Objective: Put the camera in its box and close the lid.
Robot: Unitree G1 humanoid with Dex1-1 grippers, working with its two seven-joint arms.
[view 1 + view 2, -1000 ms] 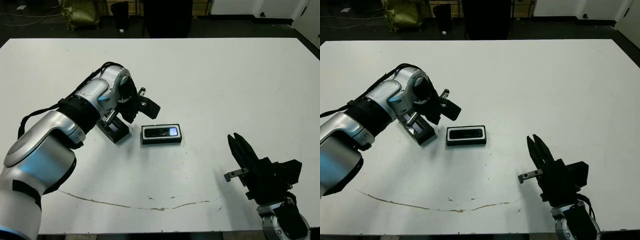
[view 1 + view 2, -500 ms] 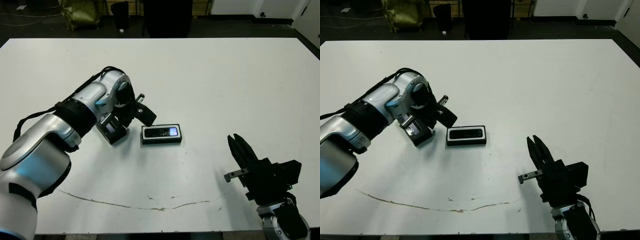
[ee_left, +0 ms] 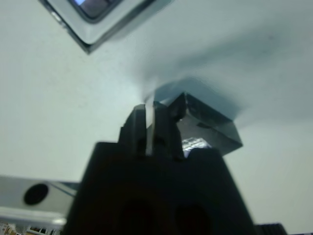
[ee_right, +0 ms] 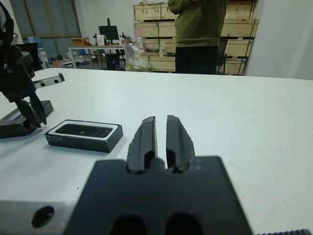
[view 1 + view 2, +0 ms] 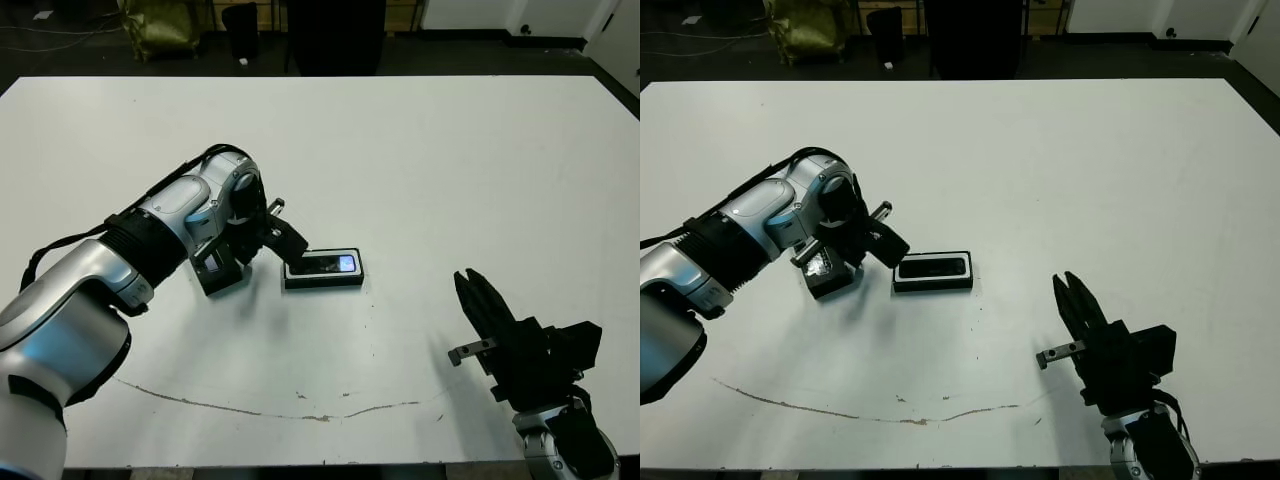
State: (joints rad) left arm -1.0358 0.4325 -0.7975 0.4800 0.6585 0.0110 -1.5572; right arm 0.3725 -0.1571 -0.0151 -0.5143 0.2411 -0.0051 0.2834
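The box, black with a white lining, lies mid-table, and the camera rests inside it, glossy face up. Just left of it sits the lid, partly under my left wrist. My left gripper is shut and low over the table. Its fingertips stand between the lid and the box's left end, beside the lid's edge. Whether they touch it is unclear. My right gripper is shut and empty, hovering near the front right, well clear of the box.
A thin brown scratch mark runs along the table's front. A person stands beyond the far edge, with shelves of crates behind. Bare white tabletop stretches across the back and right.
My left gripper has dropped lower and swung left and nearer. The lid has shifted slightly left and nearer. The right arm and the box have stayed put.
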